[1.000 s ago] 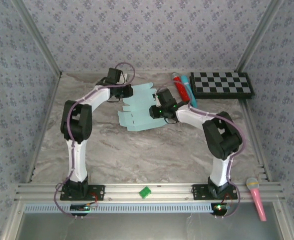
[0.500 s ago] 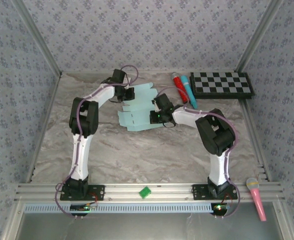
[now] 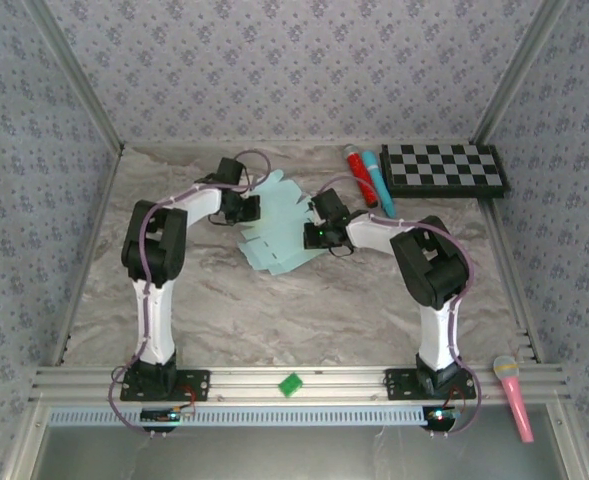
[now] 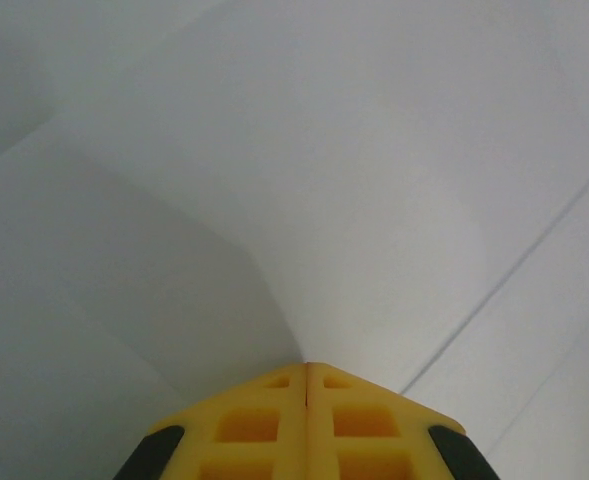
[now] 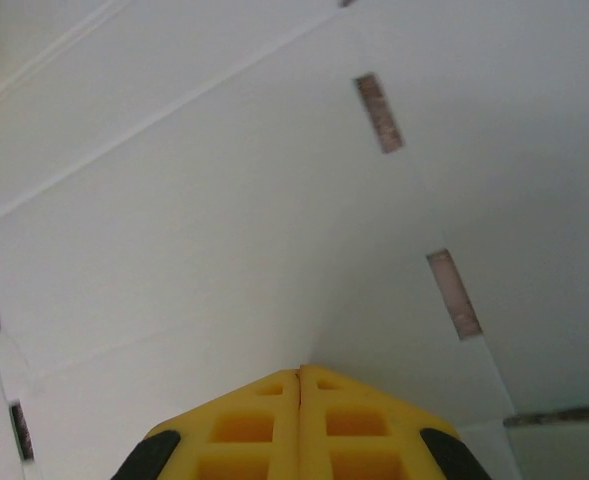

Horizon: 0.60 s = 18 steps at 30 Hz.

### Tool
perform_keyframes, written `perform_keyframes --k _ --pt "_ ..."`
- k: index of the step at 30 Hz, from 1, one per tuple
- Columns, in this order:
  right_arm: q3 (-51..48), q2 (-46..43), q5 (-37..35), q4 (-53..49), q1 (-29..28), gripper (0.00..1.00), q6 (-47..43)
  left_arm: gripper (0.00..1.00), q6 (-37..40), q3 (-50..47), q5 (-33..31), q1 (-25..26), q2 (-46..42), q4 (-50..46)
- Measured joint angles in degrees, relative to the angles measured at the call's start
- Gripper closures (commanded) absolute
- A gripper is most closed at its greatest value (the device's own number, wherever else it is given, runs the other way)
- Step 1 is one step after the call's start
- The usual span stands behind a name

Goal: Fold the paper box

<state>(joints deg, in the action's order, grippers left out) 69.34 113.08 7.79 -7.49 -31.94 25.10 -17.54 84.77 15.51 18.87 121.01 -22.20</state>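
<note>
since one second ago the pale aqua thin-card paper box (image 3: 274, 228) has turned and buckled, lying centre-rear on the marbled table (image 3: 304, 300). left gripper (image 4: 306, 365) and right gripper (image 5: 300, 370) are both closed tight, pinching its opposite sides.

Pale aqua card on the paper box (image 3: 274, 228), washed near-white right at the left gripper (image 4: 307, 372) and right gripper (image 5: 301, 374), both yellow with black edging. Grey-white marbling across the desk (image 3: 304, 310). Beyond the right gripper, a red toy microphone, a teal toy microphone and a black-and-white checkerboard (image 3: 444, 168).
</note>
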Motion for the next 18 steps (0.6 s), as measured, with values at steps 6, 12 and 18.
perform_keyframes --k 6,12,18 --pt "4.3 3.0 0.0 -0.9 1.0 0.97 -0.7 1.0 -3.1 -11.7 -0.5 5.1 -9.4 -0.6" --pt "9.9 6.7 0.0 -2.3 1.2 0.96 -2.4 1.0 -8.7 -20.8 -1.4 13.2 -17.3 0.7" --pt "11.9 7.7 -0.7 -3.9 1.0 0.95 -3.7 0.99 -11.5 -23.0 -2.9 16.9 -19.6 1.5"
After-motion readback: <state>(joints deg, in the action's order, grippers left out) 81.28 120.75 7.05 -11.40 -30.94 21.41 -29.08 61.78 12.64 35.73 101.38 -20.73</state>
